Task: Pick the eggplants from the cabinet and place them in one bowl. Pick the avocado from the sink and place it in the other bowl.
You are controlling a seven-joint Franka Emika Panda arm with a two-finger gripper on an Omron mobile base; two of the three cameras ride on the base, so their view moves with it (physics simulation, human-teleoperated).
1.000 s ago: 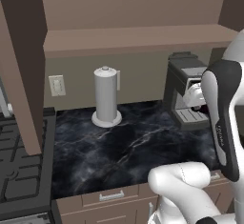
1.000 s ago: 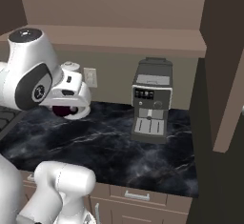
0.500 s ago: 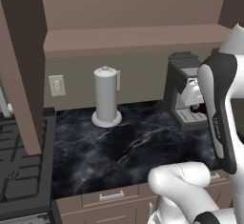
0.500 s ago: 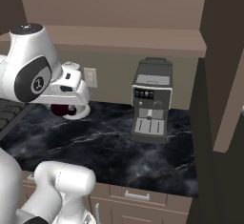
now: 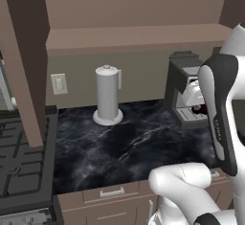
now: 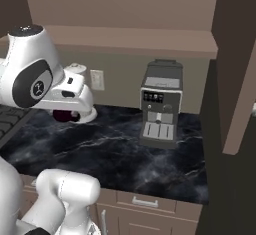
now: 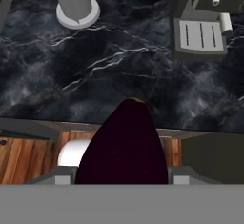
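White glossy arm (image 5: 217,123), dark grey joint covers, rounded links.

The eggplant (image 7: 125,144) sits between both claw fingertips at the bottom centre of the hand view, and the frame's lower edge cuts off its base. In the right base view only a dark sliver of it (image 6: 62,115) peeks from under the arm at centre left.
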